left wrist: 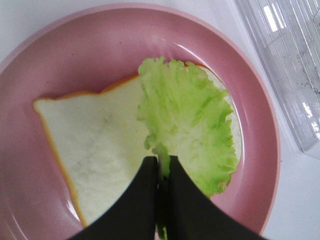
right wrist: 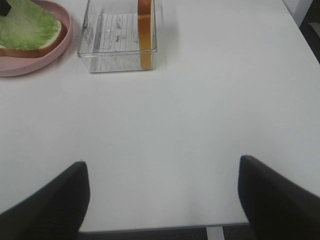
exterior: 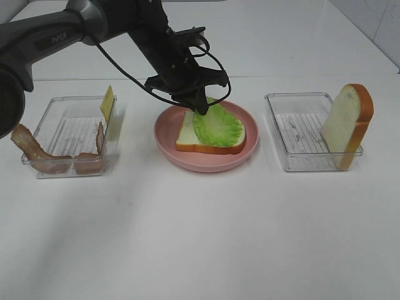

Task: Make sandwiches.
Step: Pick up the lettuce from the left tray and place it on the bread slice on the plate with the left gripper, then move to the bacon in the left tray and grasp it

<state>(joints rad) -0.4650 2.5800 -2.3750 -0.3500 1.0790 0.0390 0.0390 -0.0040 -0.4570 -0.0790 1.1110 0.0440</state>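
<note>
Currently my left gripper (left wrist: 161,162) pinches the frilly green lettuce leaf (left wrist: 192,125) by its edge to drape it over the white bread slice (left wrist: 95,140); right gripper (right wrist: 162,192) hangs empty, jaws apart.

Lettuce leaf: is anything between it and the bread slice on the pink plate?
Nothing visible. The lettuce leaf, pinched by the left fingers, drapes over the bread slice, whose top is otherwise bare.

Green lettuce (exterior: 219,125), white bread (exterior: 186,135) with orange-brown crust, pink plate (exterior: 206,165).
</note>
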